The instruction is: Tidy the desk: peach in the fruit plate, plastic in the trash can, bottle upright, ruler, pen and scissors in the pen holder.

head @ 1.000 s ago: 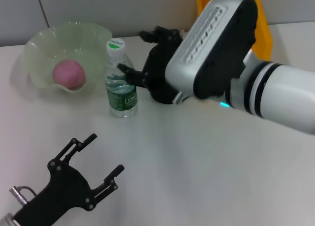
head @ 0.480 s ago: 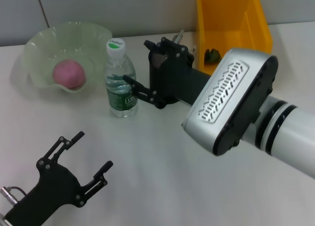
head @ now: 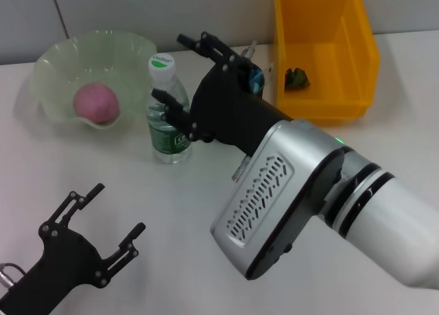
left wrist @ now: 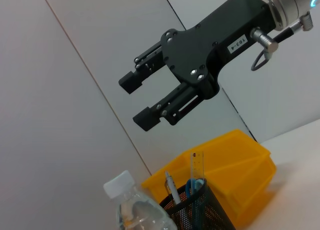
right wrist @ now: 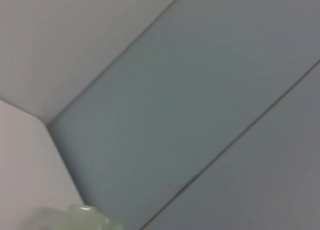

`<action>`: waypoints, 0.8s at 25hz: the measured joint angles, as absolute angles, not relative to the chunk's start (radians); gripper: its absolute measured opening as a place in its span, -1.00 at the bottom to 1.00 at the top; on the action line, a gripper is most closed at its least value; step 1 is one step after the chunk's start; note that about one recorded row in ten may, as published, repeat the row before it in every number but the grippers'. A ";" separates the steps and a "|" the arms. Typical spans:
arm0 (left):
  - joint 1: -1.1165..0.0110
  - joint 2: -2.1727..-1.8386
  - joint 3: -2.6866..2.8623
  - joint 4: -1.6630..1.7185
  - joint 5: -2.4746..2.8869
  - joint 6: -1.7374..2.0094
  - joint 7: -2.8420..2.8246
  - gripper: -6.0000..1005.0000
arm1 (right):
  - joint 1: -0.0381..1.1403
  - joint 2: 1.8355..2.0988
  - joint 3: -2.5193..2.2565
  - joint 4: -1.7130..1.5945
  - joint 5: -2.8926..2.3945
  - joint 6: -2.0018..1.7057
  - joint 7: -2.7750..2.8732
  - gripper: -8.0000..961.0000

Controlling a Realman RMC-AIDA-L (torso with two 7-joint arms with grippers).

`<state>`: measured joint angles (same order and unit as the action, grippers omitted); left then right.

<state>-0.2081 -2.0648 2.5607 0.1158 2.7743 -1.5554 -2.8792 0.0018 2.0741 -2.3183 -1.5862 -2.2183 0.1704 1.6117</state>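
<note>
The pink peach (head: pixel 96 102) lies in the pale green fruit plate (head: pixel 58 57) at the back left. Beside the plate, the clear bottle (head: pixel 167 116) stands upright with its cap on. My right gripper (head: pixel 178 68) hangs open and empty above the table, just right of the bottle. It hides most of the pen holder in the head view. The left wrist view shows the black mesh pen holder (left wrist: pixel 202 212) with ruler (left wrist: pixel 196 162), pen (left wrist: pixel 171 186) and blue scissors (left wrist: pixel 192 189) standing in it. A dark plastic scrap (head: pixel 296 76) lies in the yellow trash can (head: pixel 357 61). My left gripper (head: pixel 116 208) is open near the front left.
The white tabletop (head: pixel 206 191) spreads between the two arms. My large right forearm (head: pixel 295 191) crosses the centre and right of the head view. A grey wall runs behind the table. The right wrist view shows only wall, tabletop and the fruit plate rim (right wrist: pixel 75 217).
My right arm swung and lifted, so its open gripper now stands higher over the pen holder and bottle. My left gripper drew back toward the front left edge.
</note>
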 joint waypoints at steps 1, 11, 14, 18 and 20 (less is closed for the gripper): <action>-0.208 -2.065 2.561 0.116 2.774 -1.555 -2.879 0.56 | 0.002 2.074 -2.318 -1.586 -2.218 0.170 1.612 0.53; -0.209 -2.066 2.560 0.117 2.771 -1.556 -2.879 0.56 | -0.003 2.038 -2.321 -1.336 -2.708 0.633 2.425 0.53; -0.209 -2.065 2.560 0.117 2.770 -1.558 -2.879 0.56 | 0.000 2.011 -2.247 -1.242 -2.839 0.675 2.798 0.53; -0.208 -2.065 2.560 0.117 2.769 -1.558 -2.879 0.56 | 0.036 1.958 -2.252 -1.149 -2.866 0.705 3.050 0.53; -0.207 -2.063 2.560 0.117 2.769 -1.559 -2.879 0.56 | 0.060 1.927 -2.298 -1.117 -2.849 0.683 3.115 0.53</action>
<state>-0.2074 -2.0630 2.5601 0.1166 2.7687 -1.5588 -2.8792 0.0596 1.9269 -2.2978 -1.1175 -2.8488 0.6830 3.1153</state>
